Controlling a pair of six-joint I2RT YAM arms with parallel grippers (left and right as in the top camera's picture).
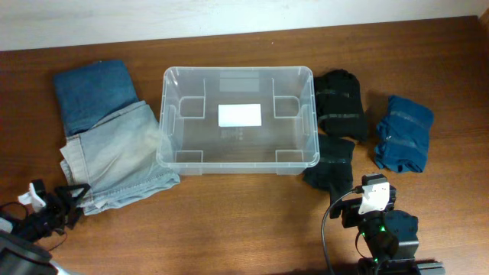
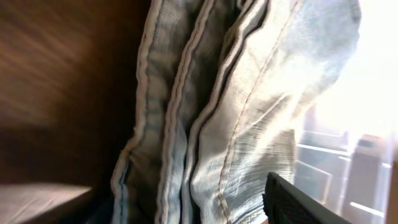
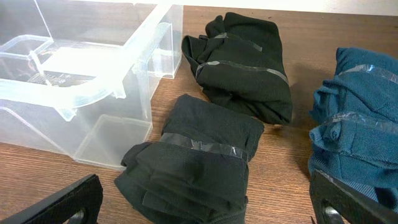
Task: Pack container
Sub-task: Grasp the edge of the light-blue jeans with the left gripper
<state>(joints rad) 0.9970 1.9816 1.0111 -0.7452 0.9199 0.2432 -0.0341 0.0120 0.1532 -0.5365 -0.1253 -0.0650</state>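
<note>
While the large clear rectangular plastic bin (image 1: 237, 69) sits empty mid-surface, folded clothes flank it at nine and three o'clock within each arm's reach, the right fingers (image 3: 68, 202) splayed facing a black taped bundle (image 3: 193, 168), the left fingers (image 2: 298, 202) beside pale folded denim jeans (image 2: 249, 112), their grip impossible to tell.

The overhead view is evenly and softly lit and sharp throughout, with only faint shadows; the white label (image 1: 240, 114) in the container (image 1: 237, 70) reads very bright. The left wrist view is soft and smeared: the pale jeans (image 2: 249, 93) fill it at close range, its right side is blown out to white, and the surface (image 2: 56, 74) is dim. In the right wrist view focus is crisp, the container rim glares, and tape (image 3: 199, 146) glints.
</note>
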